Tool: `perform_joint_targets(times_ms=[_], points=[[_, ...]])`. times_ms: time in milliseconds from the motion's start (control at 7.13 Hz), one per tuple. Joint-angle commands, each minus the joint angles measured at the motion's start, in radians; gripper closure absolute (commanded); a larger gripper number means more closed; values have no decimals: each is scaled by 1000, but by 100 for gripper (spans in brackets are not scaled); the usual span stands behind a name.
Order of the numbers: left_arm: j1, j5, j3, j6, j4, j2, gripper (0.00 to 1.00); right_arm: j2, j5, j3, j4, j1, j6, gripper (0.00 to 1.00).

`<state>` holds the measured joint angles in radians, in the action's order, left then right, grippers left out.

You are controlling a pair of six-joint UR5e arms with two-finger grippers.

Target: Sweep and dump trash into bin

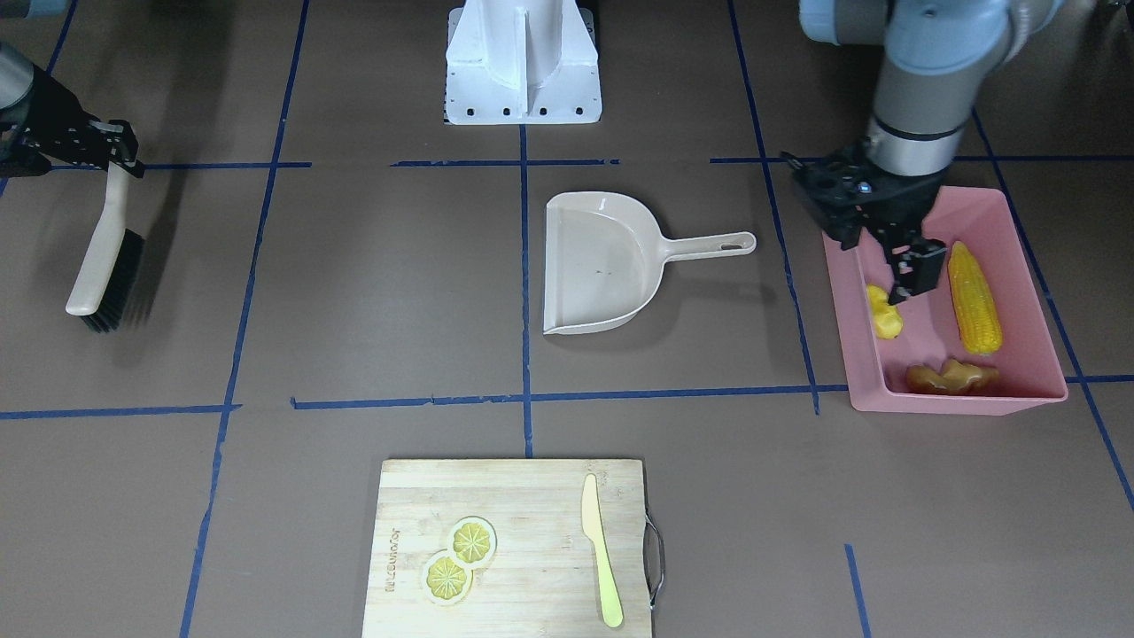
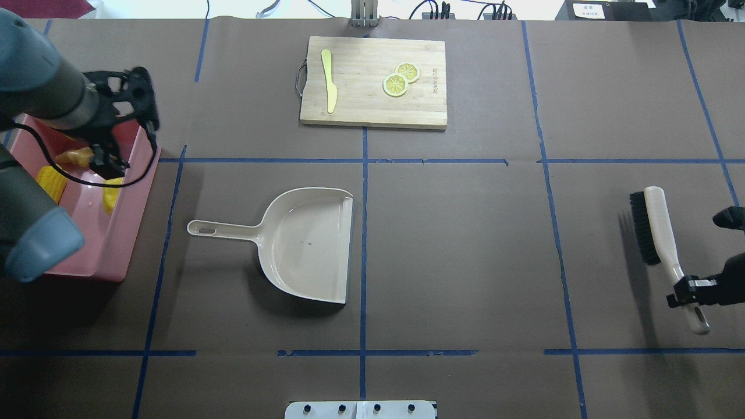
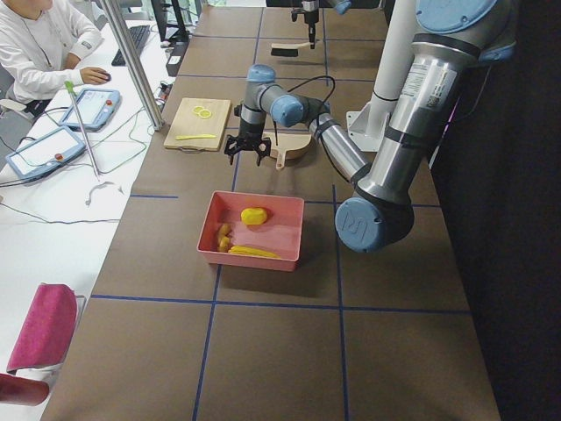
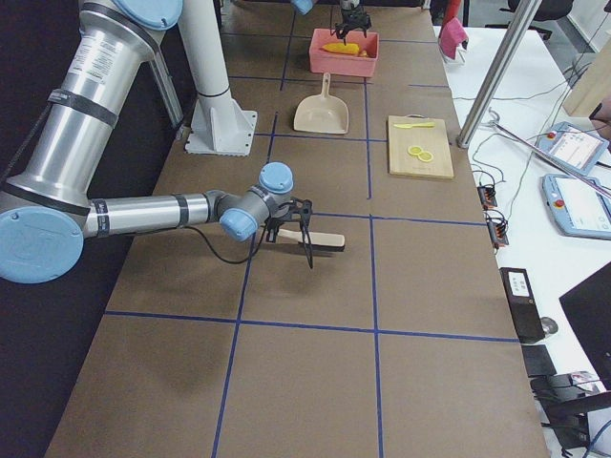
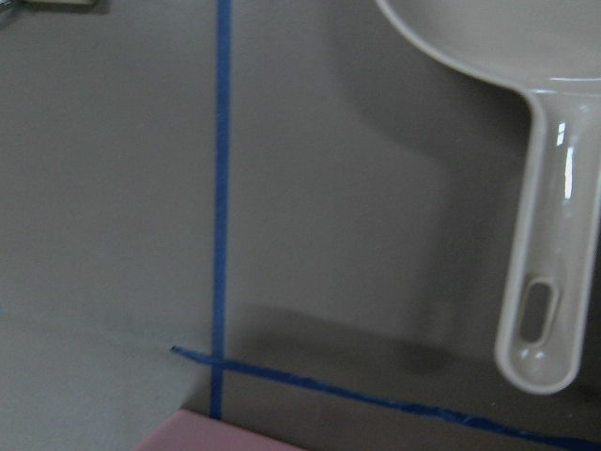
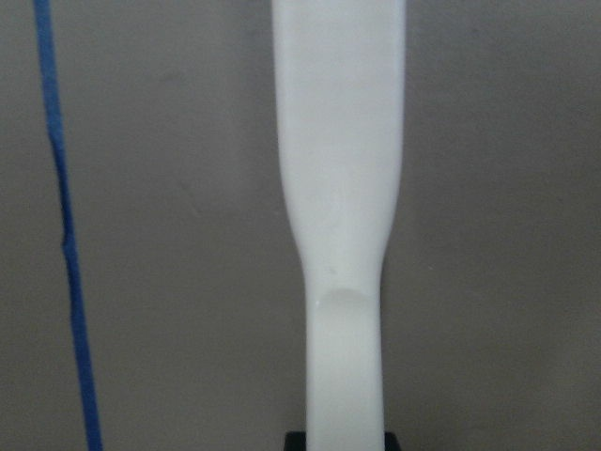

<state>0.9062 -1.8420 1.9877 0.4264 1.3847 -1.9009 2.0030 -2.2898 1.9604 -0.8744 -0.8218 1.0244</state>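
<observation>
Lemon slices [image 1: 457, 560] x2; trash [image 1: 974, 299] x3 in bin [image 1: 957, 403].

A large pink rectangular plastic bin [image 2: 139, 203] sat at the brown table's [image 2: 465, 233] left edge, holding a long yellow corn cob [image 2: 49, 180], a lumpy yellow piece [image 2: 112, 195] and a tan ginger root [image 2: 78, 156]. The left gripper [image 2: 129, 142] hung above it, jaws seemingly apart. The right gripper [image 2: 687, 287] clamped a black-bristled white brush [image 2: 655, 227].
</observation>
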Motion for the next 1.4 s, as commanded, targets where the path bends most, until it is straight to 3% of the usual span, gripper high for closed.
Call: perform_joint_targets(times_ms=[0, 561, 982, 1122, 1262], points=[[36, -13, 5, -3, 0, 17, 0, 52, -19, -41, 51, -5, -1, 86], [37, -14, 3, -9, 0, 17, 0, 43, -17, -61, 48, 6, -1, 65], [37, -13, 5, -11, 2, 17, 0, 30, -13, -61, 48, 7, -18, 62], [37, -13, 5, -12, 2, 17, 0, 28, -8, -63, 48, 7, -17, 22], [37, -13, 2, -14, 2, 19, 0, 30, -7, -63, 48, 6, -17, 0]])
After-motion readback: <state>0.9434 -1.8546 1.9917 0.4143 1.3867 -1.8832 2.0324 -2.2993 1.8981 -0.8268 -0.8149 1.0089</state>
